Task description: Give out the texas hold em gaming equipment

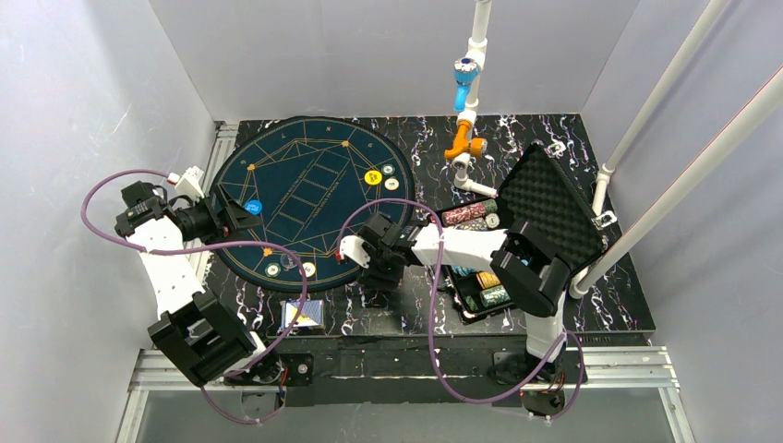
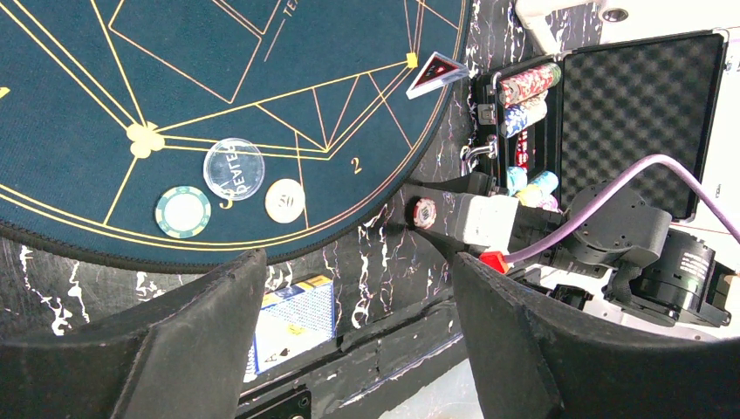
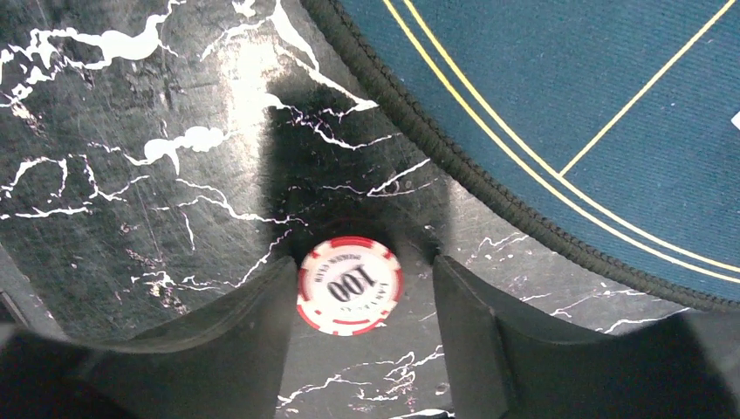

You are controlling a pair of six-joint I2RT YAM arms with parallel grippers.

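- Red-and-white chip (image 3: 349,285) lies flat on the bare tabletop, just outside the rim of the round blue mat (image 1: 314,198), toward the near edge and about midway along it.
- Your right gripper (image 3: 362,262) straddles that chip with its jaws apart. One finger sits at the chip's rim, and a gap shows on the other side, so nothing is clamped yet.
- Your left gripper (image 2: 358,262) hovers over the left side of the tabletop, jaws apart and empty.
- I judge the step in hand to be the pick-up of this one chip for dealing out to a seat on the mat.
- Next you need to close squarely across the rim, since a thin disc on a hard surface can skid or tip. Then lift it clear of the mat's raised edge before setting it down.
- The chip's face reads "100"; the smaller lettering around it is too fine to read.
- On the mat near its near rim, the clear disc (image 2: 234,169) reads "DEALER" and the pale chip (image 2: 284,200) reads "10". A green-edged chip (image 2: 183,211) lies beside them.
- A gold "2" (image 2: 356,165) is printed on the mat.
- The open black case (image 1: 545,198) holds the remaining chips by the right edge.
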